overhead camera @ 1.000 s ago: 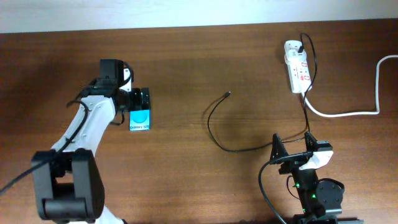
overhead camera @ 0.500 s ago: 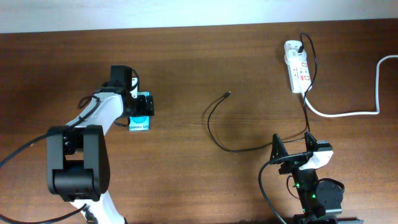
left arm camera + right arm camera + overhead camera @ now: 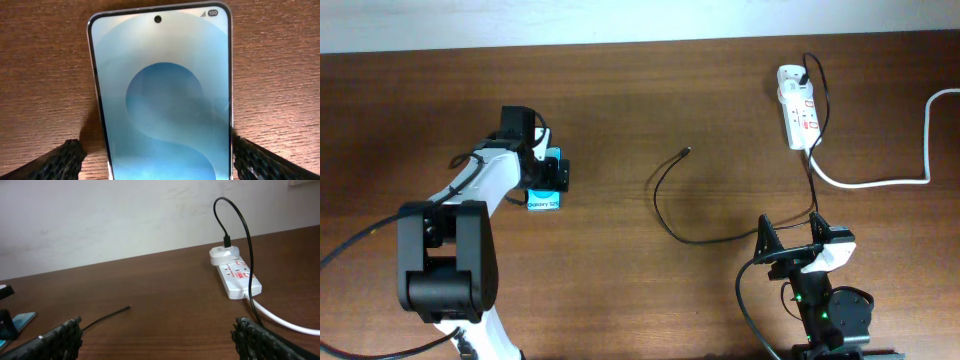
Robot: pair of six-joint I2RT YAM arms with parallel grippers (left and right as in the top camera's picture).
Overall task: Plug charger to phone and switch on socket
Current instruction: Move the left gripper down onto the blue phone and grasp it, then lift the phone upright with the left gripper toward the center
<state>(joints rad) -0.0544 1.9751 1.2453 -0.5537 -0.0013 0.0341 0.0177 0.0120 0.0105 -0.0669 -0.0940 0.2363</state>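
Phone (image 3: 162, 100), slim rectangular smartphone with a pale-blue screen and round graphic: lies flat, screen up, in the left half of the brown wooden worktop (image 3: 620, 90), about midway between the far and near edges.

Left fingers (image 3: 65, 161), black, textured: spread wide, one at each long side of the phone. One is just beside the edge, the other apart. Nothing is clamped. Judged purpose: to steady or seize the phone for plugging.

Charger (image 3: 665, 215), long thin black cable: its metal-tipped connector (image 3: 688, 151) lies free near the worktop's centre, well apart from the phone. The cable loops toward the near edge, then runs up to the far right corner.

Socket (image 3: 800, 115), white elongated power strip with red switches: lies near the far right corner. A small white adapter (image 3: 790, 75) is seated at its far end and feeds the cable. A thick white cord (image 3: 890, 181) leaves toward the right edge.

Right fingers (image 3: 55, 340), black: spread wide and empty, at the near edge on the right side.

Containers: none in view.
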